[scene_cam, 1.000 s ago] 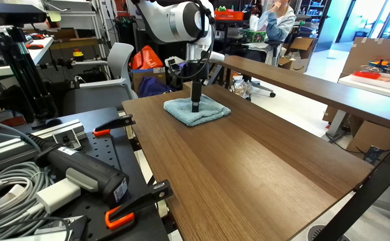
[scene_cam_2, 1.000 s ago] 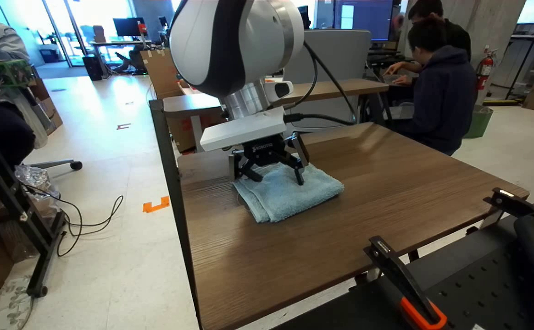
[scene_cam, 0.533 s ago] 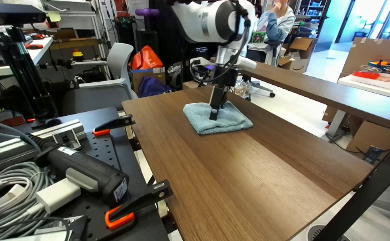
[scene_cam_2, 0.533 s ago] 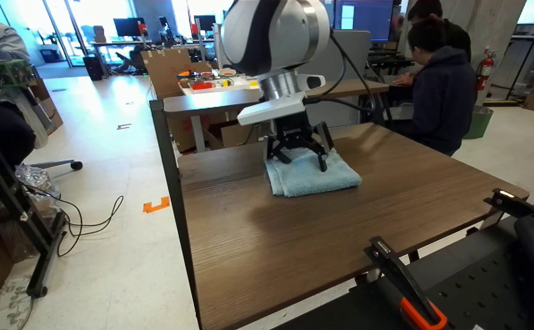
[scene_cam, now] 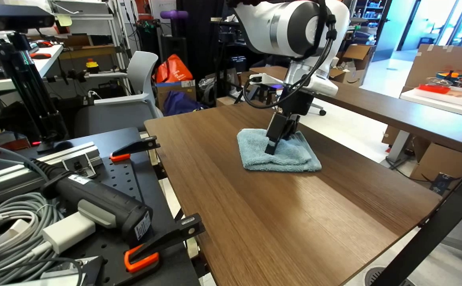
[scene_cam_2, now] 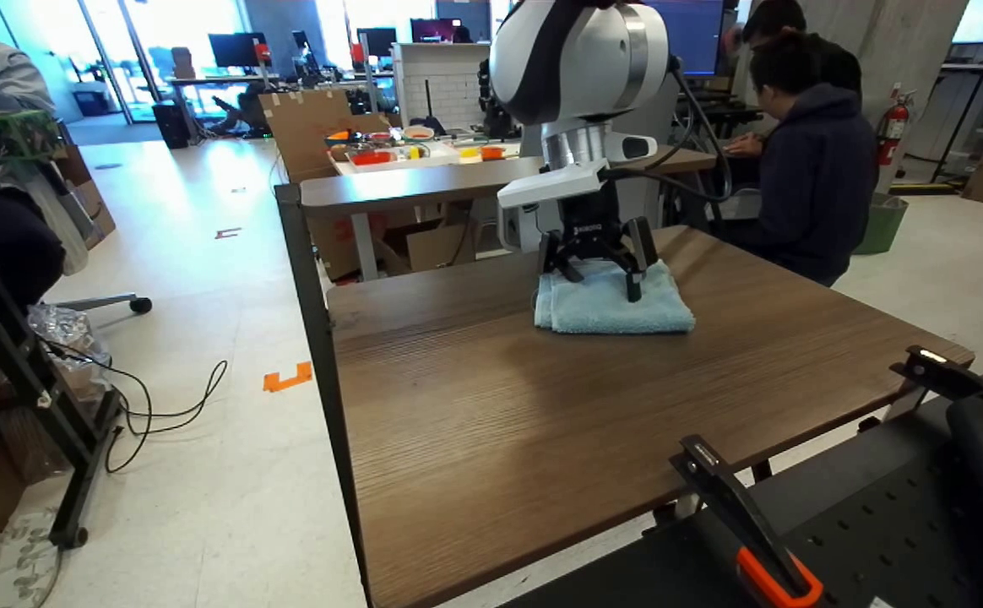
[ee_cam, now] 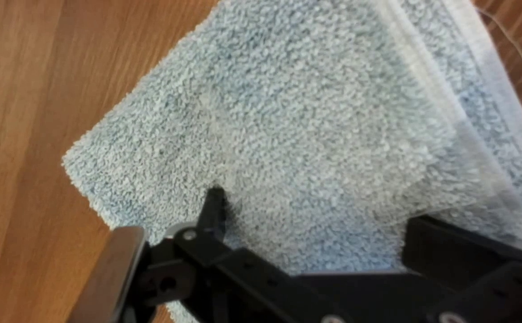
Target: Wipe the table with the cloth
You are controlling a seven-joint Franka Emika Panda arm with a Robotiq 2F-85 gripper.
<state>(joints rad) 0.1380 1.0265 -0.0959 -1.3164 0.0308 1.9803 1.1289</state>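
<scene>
Blue terry cloth (scene_cam_2: 614, 317): folded, flat on the far half of the wood-grain counter (scene_cam_2: 475, 473) in both exterior views.
Claw (scene_cam_2: 601, 284): spread wide, fingertips (scene_cam_2: 633, 290) seemingly pressed onto the cloth, not pinching it.
Slip: too little downward force could let the tips skid and leave the cloth behind.
Fold: a hard drag may ruck up the top layer.
Black-and-orange clamp (scene_cam_2: 738, 508): a sweep to the near edge could snag there.

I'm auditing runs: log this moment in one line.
gripper: open, fingertips on cloth | cloth: folded, on table, moved since earlier | wipe: underway
</scene>
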